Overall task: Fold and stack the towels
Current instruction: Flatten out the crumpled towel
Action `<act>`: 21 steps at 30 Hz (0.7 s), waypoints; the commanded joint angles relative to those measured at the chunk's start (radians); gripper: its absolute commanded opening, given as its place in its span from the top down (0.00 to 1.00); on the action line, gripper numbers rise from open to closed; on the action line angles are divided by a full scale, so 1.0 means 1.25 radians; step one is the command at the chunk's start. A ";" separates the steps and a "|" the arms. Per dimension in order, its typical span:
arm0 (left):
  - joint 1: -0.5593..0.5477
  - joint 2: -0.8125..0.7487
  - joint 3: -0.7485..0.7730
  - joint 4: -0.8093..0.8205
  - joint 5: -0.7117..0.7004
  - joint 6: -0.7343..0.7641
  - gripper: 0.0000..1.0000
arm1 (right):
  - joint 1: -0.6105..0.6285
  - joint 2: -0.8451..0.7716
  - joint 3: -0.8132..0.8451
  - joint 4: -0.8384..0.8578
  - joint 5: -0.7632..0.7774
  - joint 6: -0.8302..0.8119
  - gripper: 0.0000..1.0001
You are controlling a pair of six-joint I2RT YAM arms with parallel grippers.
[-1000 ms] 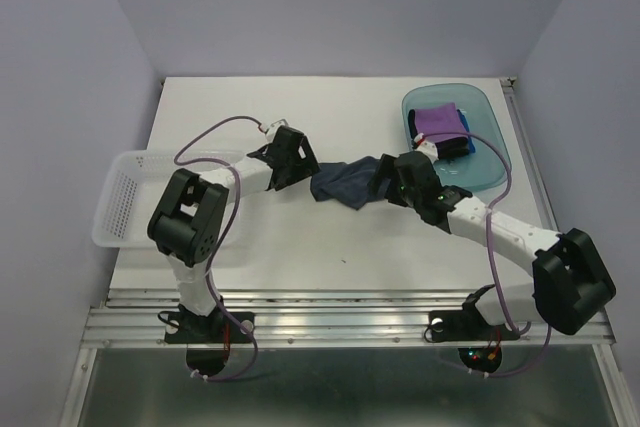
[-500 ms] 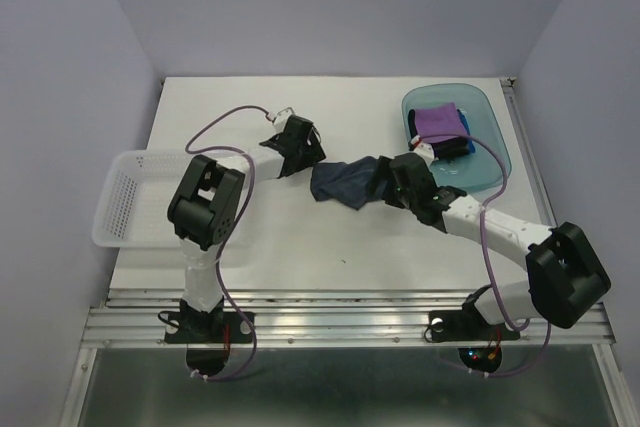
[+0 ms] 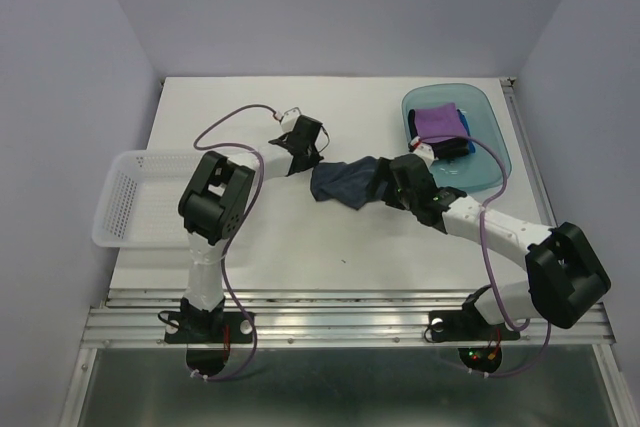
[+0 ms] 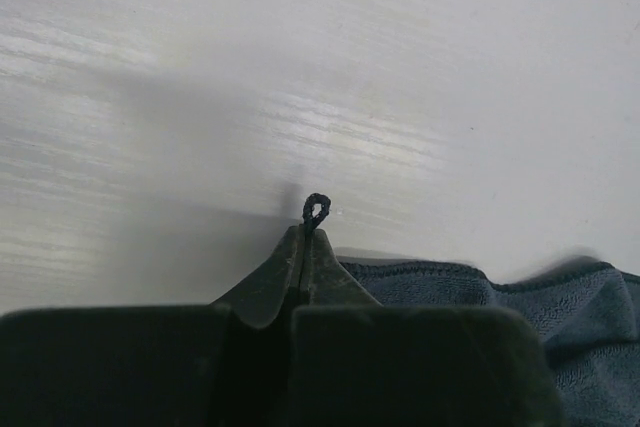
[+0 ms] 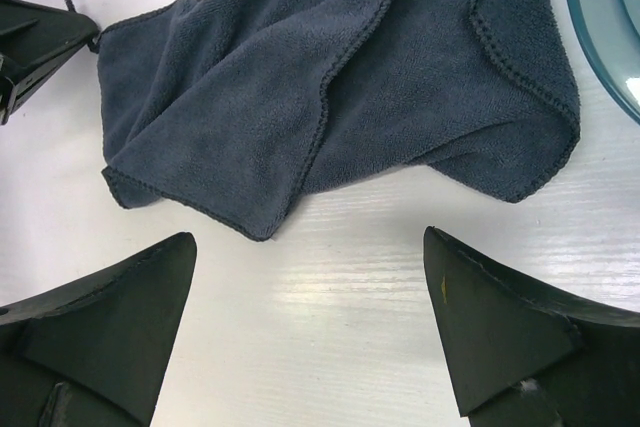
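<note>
A crumpled dark navy towel [image 3: 345, 182] lies on the white table between the two arms. My left gripper [image 3: 313, 160] is shut on the towel's left corner; in the left wrist view a small loop of edging thread [image 4: 316, 209] pokes out past the closed tips of the left gripper [image 4: 304, 232], with the navy towel [image 4: 560, 307] trailing to the right. My right gripper [image 5: 310, 242] hovers open just short of the navy towel [image 5: 330, 77], nothing between its fingers. A folded purple towel [image 3: 438, 122] lies on a bright blue one [image 3: 455, 144] in the tray.
The translucent teal tray [image 3: 492, 152] sits at the back right, its rim [image 5: 600, 27] close to the towel's right side. A white mesh basket [image 3: 125, 197] stands at the left edge of the table.
My left gripper slid right to the navy towel's left corner and closed on it. The right arm barely moved and stayed open.
</note>
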 commanded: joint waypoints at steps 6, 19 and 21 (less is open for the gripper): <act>-0.007 -0.051 -0.044 -0.042 -0.038 -0.009 1.00 | 0.032 0.023 -0.004 0.043 -0.048 -0.030 0.00; -0.029 -0.238 -0.304 0.049 -0.064 -0.064 1.00 | 0.113 0.179 0.061 0.034 -0.033 0.000 0.14; -0.035 -0.246 -0.325 0.059 -0.054 -0.068 1.00 | 0.119 0.187 0.066 0.024 -0.011 0.013 0.20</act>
